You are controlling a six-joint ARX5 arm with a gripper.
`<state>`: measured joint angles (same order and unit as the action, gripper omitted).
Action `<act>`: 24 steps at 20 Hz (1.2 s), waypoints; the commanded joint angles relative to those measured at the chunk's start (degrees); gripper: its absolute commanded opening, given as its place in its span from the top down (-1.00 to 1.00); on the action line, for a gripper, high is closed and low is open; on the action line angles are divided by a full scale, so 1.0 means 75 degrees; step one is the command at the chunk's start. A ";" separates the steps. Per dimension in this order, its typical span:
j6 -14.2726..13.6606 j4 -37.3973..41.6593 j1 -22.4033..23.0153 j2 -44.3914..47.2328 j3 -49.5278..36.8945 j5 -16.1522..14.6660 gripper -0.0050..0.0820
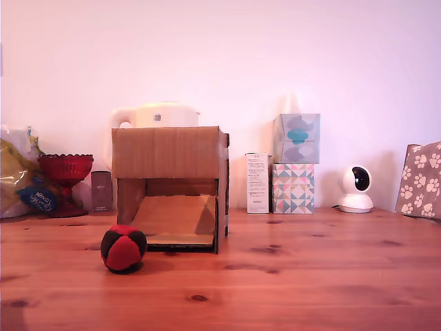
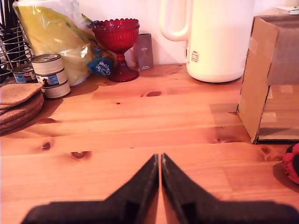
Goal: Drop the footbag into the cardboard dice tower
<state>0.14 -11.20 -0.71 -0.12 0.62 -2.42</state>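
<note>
Wooden table (image 1: 310, 276), footbag (image 1: 123, 248), closed pincer (image 2: 160, 158)

Knotty glossy wooden table (image 1: 310, 276); matt corrugated cardboard dice tower (image 1: 169, 153); footbag (image 1: 123, 248) seemingly cloth.

The pincer (image 2: 160, 161) is black, over a warm orange-brown knotty pine worktop (image 1: 310, 276). Beside it, the footbag (image 1: 123, 248) has alternating red and black panels. Ahead, the cardboard dice tower (image 1: 170, 186) is plain brown, the goblet (image 2: 117, 46) deep red, the kettle (image 2: 217, 39) cream, and the far tissue boxes (image 1: 294, 164) show teal triangles and cloud shapes.
</note>
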 commanded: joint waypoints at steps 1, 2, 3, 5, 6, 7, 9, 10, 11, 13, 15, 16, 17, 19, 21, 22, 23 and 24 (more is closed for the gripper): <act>0.0070 -0.0105 -0.0009 -0.0032 -0.0122 -0.0015 0.94; 0.0067 -0.0105 -0.0012 -0.0032 -0.0122 -0.0012 0.94; 0.0067 -0.0105 -0.0012 -0.0032 -0.0122 -0.0012 0.94; 0.0070 -0.0108 -0.0012 -0.0032 -0.0122 -0.0012 0.94; 0.0070 -0.0108 -0.0009 -0.0032 -0.0122 -0.0015 0.94; 0.0070 -0.0105 -0.0012 -0.0032 -0.0122 -0.0012 0.94; 0.0111 -0.0076 -0.0012 -0.0032 -0.0122 -0.0015 0.94; 0.0460 0.0114 -0.0003 -0.0032 -0.0119 -0.0058 0.94; 0.0717 0.0414 0.0006 -0.0032 -0.0087 -0.0274 0.94; 0.0874 0.0799 0.0017 -0.0035 0.0178 -0.0851 0.94; 0.1180 0.0868 0.0017 -0.0032 0.0615 -0.1317 0.94; 0.1311 0.0877 0.0020 -0.0029 0.0851 -0.1492 0.94; 0.1472 0.0874 0.0032 0.0017 0.1055 -0.1655 0.94; 0.1585 0.0874 0.0169 0.0318 0.1443 -0.1990 0.94; 0.1580 0.0874 0.0420 0.0877 0.1743 -0.2180 0.94; 0.1553 0.0877 0.0574 0.1218 0.1880 -0.2241 0.94; 0.1475 0.0880 0.0752 0.1580 0.1996 -0.2285 0.94; 0.1370 0.0880 0.0962 0.1958 0.2090 -0.2323 0.94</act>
<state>11.22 -4.69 6.00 13.85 15.73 -19.49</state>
